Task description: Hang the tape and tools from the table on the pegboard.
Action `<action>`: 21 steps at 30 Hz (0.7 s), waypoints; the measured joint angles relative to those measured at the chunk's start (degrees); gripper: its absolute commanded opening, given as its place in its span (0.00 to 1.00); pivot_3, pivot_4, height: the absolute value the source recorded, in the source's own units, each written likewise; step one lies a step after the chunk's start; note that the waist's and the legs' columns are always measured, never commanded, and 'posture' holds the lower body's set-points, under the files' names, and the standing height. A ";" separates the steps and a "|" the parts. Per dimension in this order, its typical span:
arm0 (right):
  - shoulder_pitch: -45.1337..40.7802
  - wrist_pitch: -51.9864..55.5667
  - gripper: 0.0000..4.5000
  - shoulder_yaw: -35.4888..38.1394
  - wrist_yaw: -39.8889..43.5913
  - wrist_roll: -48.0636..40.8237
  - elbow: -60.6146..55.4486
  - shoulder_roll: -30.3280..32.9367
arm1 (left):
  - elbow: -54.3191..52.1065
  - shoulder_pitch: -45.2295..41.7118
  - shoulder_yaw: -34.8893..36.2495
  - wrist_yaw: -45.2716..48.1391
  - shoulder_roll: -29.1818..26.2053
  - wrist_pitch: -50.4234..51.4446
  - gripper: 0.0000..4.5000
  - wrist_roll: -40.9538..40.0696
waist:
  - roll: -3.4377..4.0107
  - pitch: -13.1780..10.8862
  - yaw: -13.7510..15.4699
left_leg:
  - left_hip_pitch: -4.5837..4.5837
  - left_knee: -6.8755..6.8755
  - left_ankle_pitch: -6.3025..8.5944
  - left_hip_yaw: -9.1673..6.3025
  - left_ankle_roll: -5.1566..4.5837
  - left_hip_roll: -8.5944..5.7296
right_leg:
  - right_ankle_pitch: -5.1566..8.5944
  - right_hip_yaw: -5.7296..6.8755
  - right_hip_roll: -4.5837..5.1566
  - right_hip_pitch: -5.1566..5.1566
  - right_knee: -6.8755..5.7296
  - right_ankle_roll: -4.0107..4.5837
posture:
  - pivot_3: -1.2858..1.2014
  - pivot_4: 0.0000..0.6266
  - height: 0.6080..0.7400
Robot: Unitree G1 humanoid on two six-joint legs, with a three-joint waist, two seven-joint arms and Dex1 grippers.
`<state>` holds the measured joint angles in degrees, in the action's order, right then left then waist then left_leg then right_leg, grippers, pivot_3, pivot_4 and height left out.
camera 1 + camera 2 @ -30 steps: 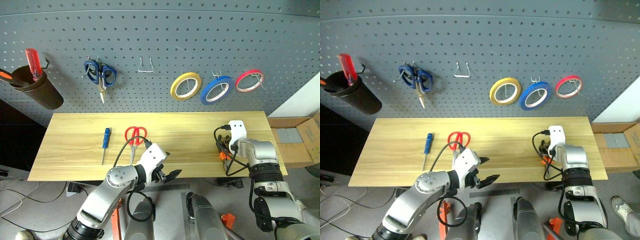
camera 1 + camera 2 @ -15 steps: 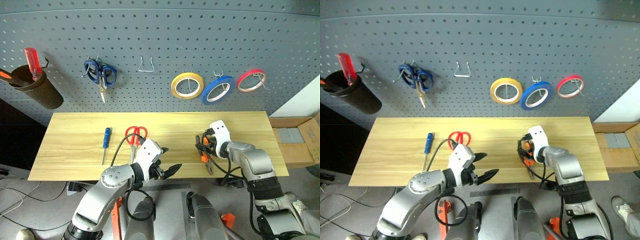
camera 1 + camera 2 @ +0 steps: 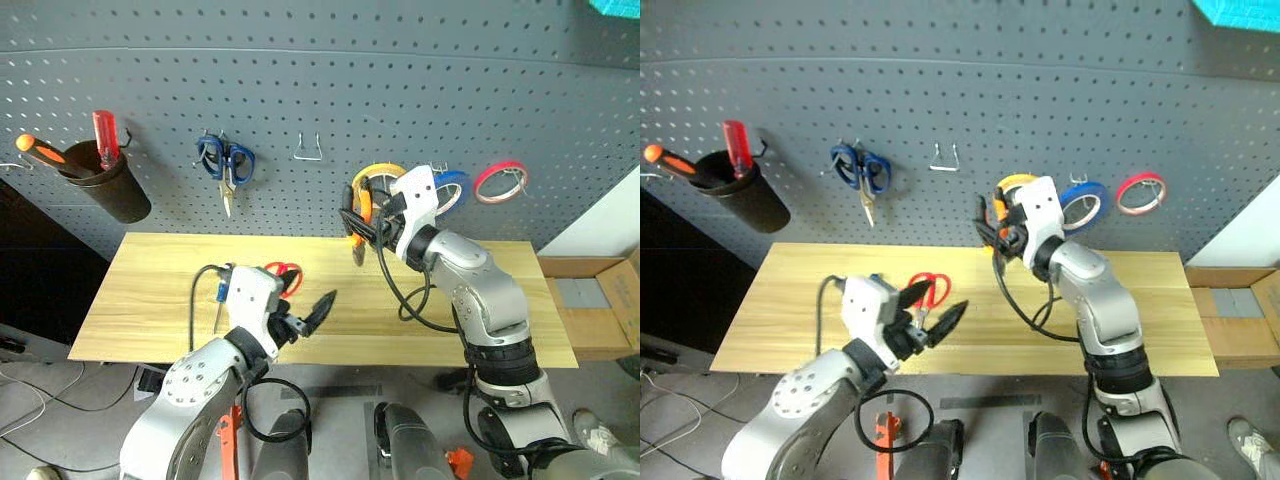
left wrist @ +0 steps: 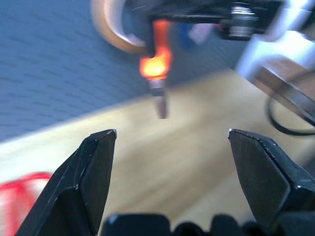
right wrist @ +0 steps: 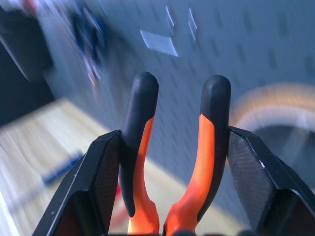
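My right gripper (image 3: pixel 368 212) is shut on the orange-and-black pliers (image 3: pixel 357 242) and holds them up in front of the dark grey pegboard (image 3: pixel 400 80). In the right wrist view the handles (image 5: pixel 142 162) sit between both fingers. Just behind them the yellow tape (image 3: pixel 380 172) hangs on the board, partly covered. Red scissors (image 3: pixel 286 272) and the small blue screwdriver (image 3: pixel 219 296) lie on the wooden table (image 3: pixel 450 320), partly hidden by my left hand. My left gripper (image 3: pixel 933 303) is open and empty above the table's front, beside the scissors.
On the pegboard hang blue scissors (image 3: pixel 228 165), an empty metal hook (image 3: pixel 308 150), a blue tape roll (image 3: pixel 458 184) and a red roll (image 3: pixel 500 181). A black cup (image 3: pixel 108 188) with large screwdrivers hangs at the left. A cardboard box (image 3: pixel 590 300) sits right of the table.
My right gripper has lifted the pliers off the table's right side, up and left to the pegboard by the yellow tape. My left gripper has risen slightly. The camera has tilted.
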<state>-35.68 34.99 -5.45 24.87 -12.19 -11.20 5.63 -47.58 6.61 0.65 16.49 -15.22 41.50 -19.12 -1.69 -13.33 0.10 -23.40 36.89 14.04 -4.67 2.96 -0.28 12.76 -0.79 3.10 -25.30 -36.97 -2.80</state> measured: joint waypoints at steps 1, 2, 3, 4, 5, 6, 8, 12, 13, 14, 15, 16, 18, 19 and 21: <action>-0.69 -1.96 0.62 -0.26 -0.06 -0.11 0.27 -1.51 | -1.45 1.65 0.54 -2.09 0.90 -0.33 0.87 0.75 | 0.00 0.41 0.15 | 0.03 0.01 0.00 0.02 0.00 -0.01 | 0.00 -0.02 0.00 0.01 -0.04 0.00 | 0.60 0.13 1.00; -1.50 -3.67 0.62 -0.28 -0.16 -0.19 0.46 -2.47 | -2.16 2.22 0.81 -3.43 1.63 -0.59 0.87 1.44 | 0.03 0.64 0.47 | 0.04 0.01 0.00 0.02 -0.01 -0.02 | -0.02 -0.02 0.00 0.01 -0.05 0.03 | 0.60 0.12 1.00; -2.79 -5.73 0.62 -0.33 -0.20 -0.24 1.07 -3.32 | -2.77 2.30 0.86 -4.78 1.95 -1.03 0.87 2.34 | 0.03 1.01 1.07 | 0.06 0.02 0.01 -0.01 -0.04 -0.01 | -0.07 0.01 -0.03 0.02 -0.08 0.07 | 0.60 0.12 1.00; -4.01 -7.41 0.62 -0.34 -0.26 -0.21 1.72 -3.91 | -3.09 2.26 0.99 -5.85 1.97 -1.65 0.87 3.13 | 0.03 1.37 1.38 | 0.14 0.01 0.01 -0.02 -0.05 0.01 | -0.11 0.03 -0.06 0.09 -0.07 0.11 | 0.61 0.11 1.00; -5.45 -9.46 0.62 -0.32 -0.46 -0.10 2.91 -4.46 | -3.27 2.07 1.38 -6.73 1.95 -2.29 0.87 4.06 | 0.02 1.64 1.56 | 0.32 0.00 0.02 -0.02 -0.07 0.01 | -0.10 0.04 -0.07 0.28 -0.08 0.11 | 0.61 0.11 1.00; -7.18 -11.56 0.62 -0.29 -0.95 0.21 4.44 -4.92 | -3.26 1.56 2.01 -7.56 1.90 -2.91 0.87 4.91 | 0.03 1.87 1.79 | 0.53 -0.01 0.02 -0.03 -0.08 0.01 | -0.10 0.07 -0.07 0.55 -0.06 0.11 | 0.61 0.11 1.00; -11.05 -16.89 0.62 -0.05 -2.36 1.03 8.73 -6.19 | -2.24 -0.61 3.65 -8.76 1.43 -4.59 0.87 6.50 | 0.02 2.35 2.14 | 0.93 0.00 0.01 -0.10 -0.10 0.01 | -0.09 0.18 -0.09 1.03 0.01 0.11 | 0.61 0.10 1.00; -17.70 -27.94 0.62 1.54 -5.78 3.31 19.96 -8.58 | 4.55 -6.94 5.15 -8.46 0.02 -7.46 0.87 7.64 | -0.03 3.38 2.90 | 1.34 -0.04 0.01 -0.09 -0.12 0.01 | 0.02 0.17 -0.12 1.34 0.00 -0.03 | 0.61 0.11 1.00; -19.44 -31.04 0.62 1.75 -6.49 4.18 23.67 -9.10 | 7.27 -8.97 5.26 -8.01 -0.50 -8.37 0.87 7.73 | -0.09 3.57 3.01 | 1.40 -0.06 0.01 -0.09 -0.12 0.02 | 0.00 0.16 -0.13 1.37 -0.02 0.02 | 0.61 0.12 1.00; -20.77 -33.68 0.62 1.94 -7.02 4.48 26.94 -9.43 | 9.59 -10.81 5.30 -7.51 -0.90 -9.00 0.87 7.77 | -0.13 3.63 3.03 | 1.44 -0.07 0.01 -0.09 -0.12 0.03 | -0.09 0.15 -0.14 1.41 -0.03 0.17 | 0.61 0.12 1.00; -21.91 -35.98 0.62 2.07 -7.58 4.75 30.18 -9.64 | 11.69 -12.56 5.35 -6.93 -1.23 -9.60 0.87 7.77 | -0.16 3.65 3.04 | 1.44 -0.08 0.01 -0.09 -0.11 0.03 | -0.09 0.15 -0.15 1.41 -0.02 0.19 | 0.61 0.12 1.00; -23.09 -38.75 0.62 2.40 -8.14 5.16 34.22 -9.83 | 14.07 -14.69 5.35 -6.31 -1.58 -10.04 0.87 7.74 | -0.18 3.66 3.06 | 1.45 -0.08 0.01 -0.08 -0.11 0.03 | -0.09 0.13 -0.15 1.41 -0.03 0.19 | 0.61 0.13 1.00; -24.52 -43.05 0.62 2.93 -9.24 6.00 40.85 -10.00 | 17.27 -17.65 5.36 -5.27 -1.95 -11.29 0.87 7.54 | -0.18 3.66 3.02 | 1.44 -0.13 0.01 -0.05 -0.11 0.03 | -0.10 0.08 -0.15 1.39 -0.01 0.20 | 0.61 0.14 1.00; -24.98 -44.93 0.62 3.33 -9.98 6.48 43.83 -9.96 | 18.81 -18.79 5.35 -4.56 -2.08 -11.89 0.87 7.44 | -0.18 3.66 3.03 | 1.43 -0.18 0.01 -0.01 -0.11 0.02 | -0.10 0.03 -0.14 1.36 -0.01 0.20 | 0.61 0.15 1.00; -25.84 -47.93 0.62 4.21 -11.50 7.03 49.19 -9.73 | 22.32 -21.30 5.26 -3.39 -2.33 -12.56 0.87 7.40 | -0.18 3.63 3.02 | 1.31 -0.23 0.01 0.00 -0.11 0.03 | -0.10 0.02 -0.15 1.19 -0.02 0.21 | 0.61 0.18 1.00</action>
<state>-61.52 -12.94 -1.24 13.37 -5.16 37.98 -4.10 -25.27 -14.69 5.91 13.10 -17.55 28.94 -11.73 -1.87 -9.71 3.12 -22.09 36.66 14.04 -4.66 2.85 -0.25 12.66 -0.77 2.95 -24.11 -36.98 -2.59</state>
